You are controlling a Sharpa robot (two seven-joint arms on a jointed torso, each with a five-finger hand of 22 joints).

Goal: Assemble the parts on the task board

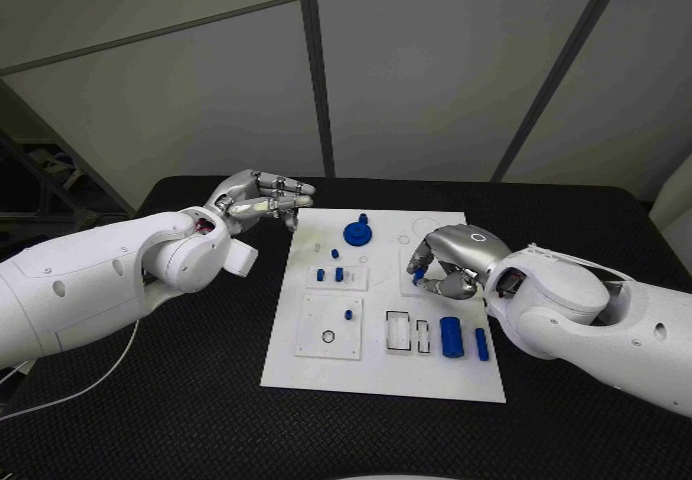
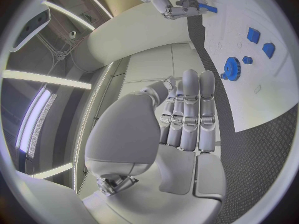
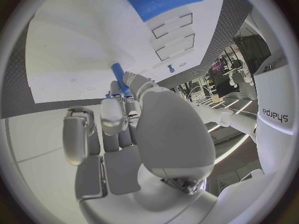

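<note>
Blue peg [image 1: 418,270] pinched in right hand [image 1: 450,262] above white task board [image 1: 289,372]; needed upright alignment over its hole. Left hand [image 1: 260,199] curled, held nothing.

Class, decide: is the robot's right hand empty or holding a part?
Holding. The right hand pinches a small blue peg between its fingers above the task board.

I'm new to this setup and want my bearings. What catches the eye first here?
The white task board lies mid-table, dotted with small blue parts. Over its right side the right hand pinches a thin blue peg. The left hand hovers off the board's far left corner holding nothing, near a blue gear.
</note>
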